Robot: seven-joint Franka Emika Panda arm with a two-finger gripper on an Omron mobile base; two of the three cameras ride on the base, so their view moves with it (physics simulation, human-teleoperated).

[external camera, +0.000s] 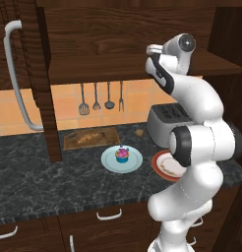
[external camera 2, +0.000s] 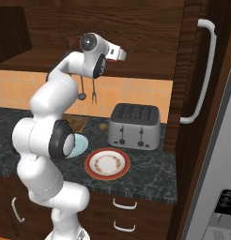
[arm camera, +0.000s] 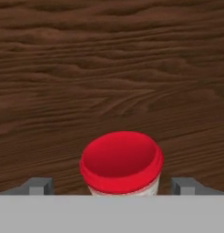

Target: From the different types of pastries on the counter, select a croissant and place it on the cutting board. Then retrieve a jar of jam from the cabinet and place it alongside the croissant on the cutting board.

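Note:
In the hand view the jar of jam (arm camera: 120, 161), red-lidded with a pale body, stands on the cabinet's wooden shelf (arm camera: 109, 68). My gripper (arm camera: 113, 186) is open, with one fingertip (arm camera: 38, 185) on each side of the jar and a gap between each tip and the jar. From the left base view the gripper (external camera: 151, 49) reaches into the cabinet (external camera: 128, 66) above the counter (external camera: 44, 172). The croissant (external camera: 88, 138) lies on the cutting board (external camera: 108, 134). The pink cupcake (external camera: 122, 155) sits on a pale blue plate (external camera: 135, 162). The brown lump (external camera: 139, 132) lies near the toaster.
A silver toaster (external camera 2: 134, 126) stands at the back of the counter, with a red-rimmed plate (external camera 2: 107, 163) in front of it. The open cabinet door with a long handle (external camera: 17, 74) hangs at the left. Utensils (external camera: 96, 98) hang on the tiled wall.

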